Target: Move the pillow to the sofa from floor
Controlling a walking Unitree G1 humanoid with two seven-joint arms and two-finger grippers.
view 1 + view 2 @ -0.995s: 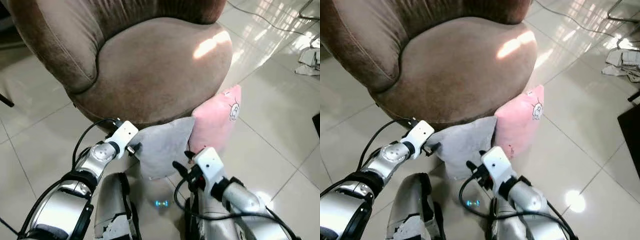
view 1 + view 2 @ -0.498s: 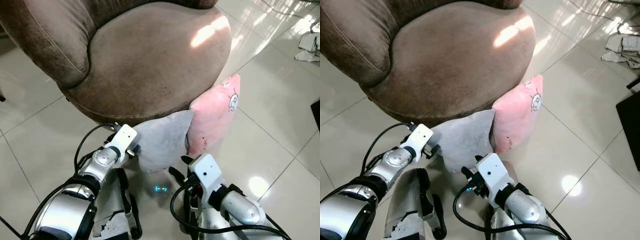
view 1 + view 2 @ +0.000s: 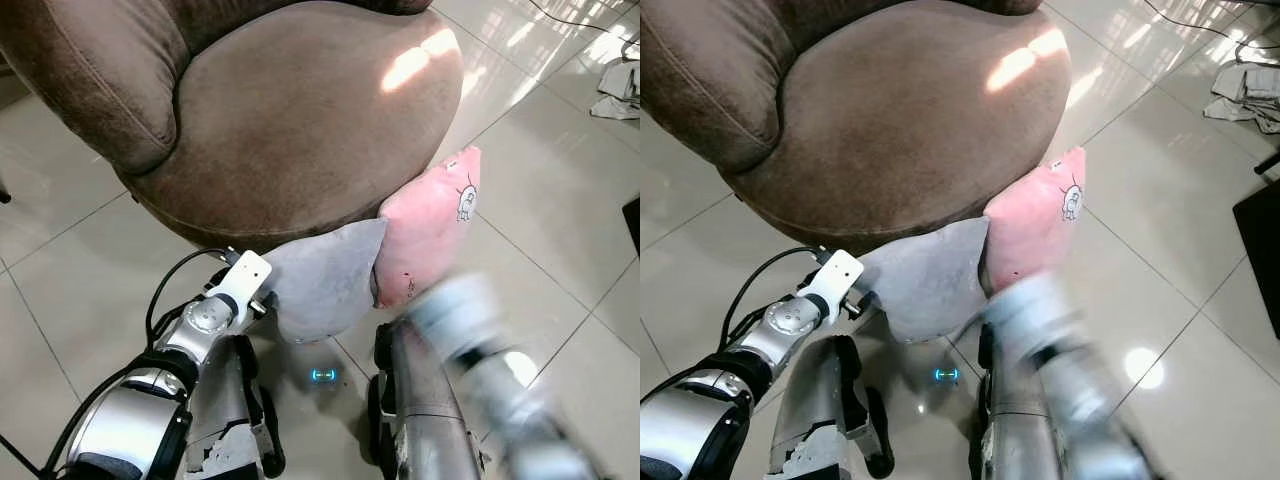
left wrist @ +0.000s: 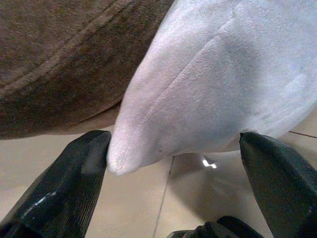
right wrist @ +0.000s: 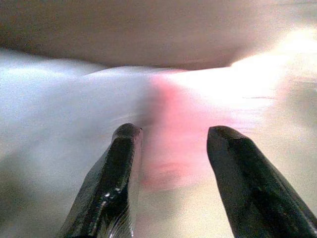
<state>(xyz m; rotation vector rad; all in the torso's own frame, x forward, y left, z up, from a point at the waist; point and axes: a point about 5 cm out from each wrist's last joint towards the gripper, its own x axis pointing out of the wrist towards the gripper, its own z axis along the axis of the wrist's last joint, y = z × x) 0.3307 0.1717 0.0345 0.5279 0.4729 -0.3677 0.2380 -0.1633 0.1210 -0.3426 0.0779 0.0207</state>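
The left tool (image 4: 173, 193) stands with its 2 black fingers (image 4: 74, 188) wide apart, one on each side of the near corner of the soft grey fabric pillow (image 3: 320, 285), not yet pinching it. That pillow leans against the lower front of the round brown plush sofa (image 3: 300, 110), with its bottom edge at the glossy pale tiled floor (image 3: 80, 270). Touching it on the right is a pink pillow with a small cartoon print (image 3: 430, 235), also propped against the sofa's base.

The right tool (image 5: 171, 173) has its fingers apart, aimed at the pink pillow; its arm is a motion blur in the head views, so its exact place is unclear.

The step in hand looks like taking hold of the grey pillow. To do it well, the left tool should push further onto the corner so the fingers bite thick stuffing, not the thin tip. The right tool should settle on the pink pillow before both lift toward the seat.
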